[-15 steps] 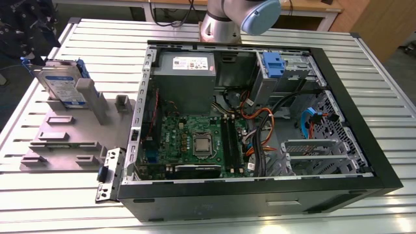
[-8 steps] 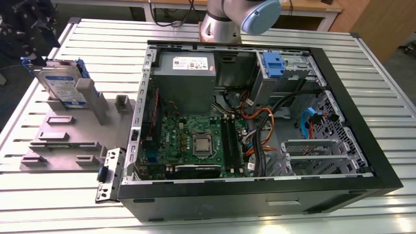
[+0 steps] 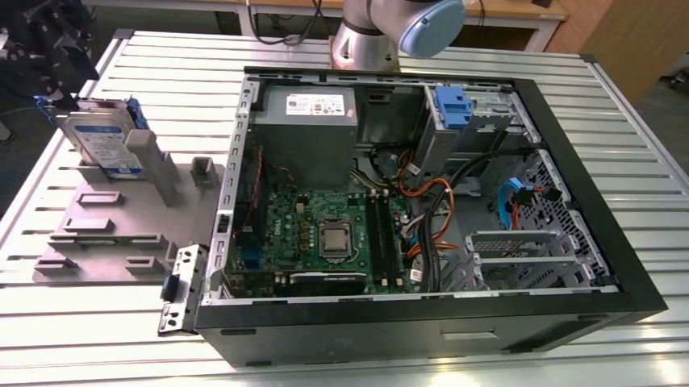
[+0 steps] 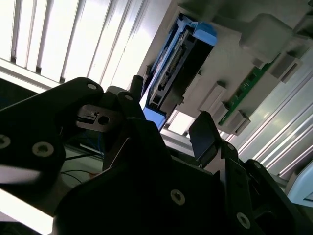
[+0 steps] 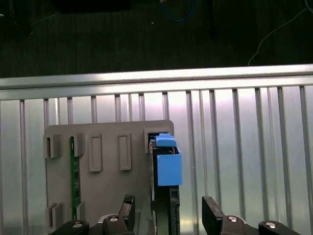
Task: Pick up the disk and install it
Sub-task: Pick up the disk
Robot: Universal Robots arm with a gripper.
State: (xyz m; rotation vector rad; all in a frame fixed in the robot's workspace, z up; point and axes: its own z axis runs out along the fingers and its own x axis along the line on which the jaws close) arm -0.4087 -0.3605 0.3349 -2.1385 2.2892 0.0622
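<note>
While the disk (image 3: 102,141) stands on its edge in a slot of the grey holder (image 3: 108,234), at the exterior view's left on the slatted metal table (image 3: 108,339), the open computer case (image 3: 635,266) lies just beside this holder. In both wrist views the hand (image 5: 169,205) is open near the disk (image 5: 168,166). Its two fingers (image 5: 128,205) are spread, one to each side of the blue carrier frame, and they do not touch it.
</note>
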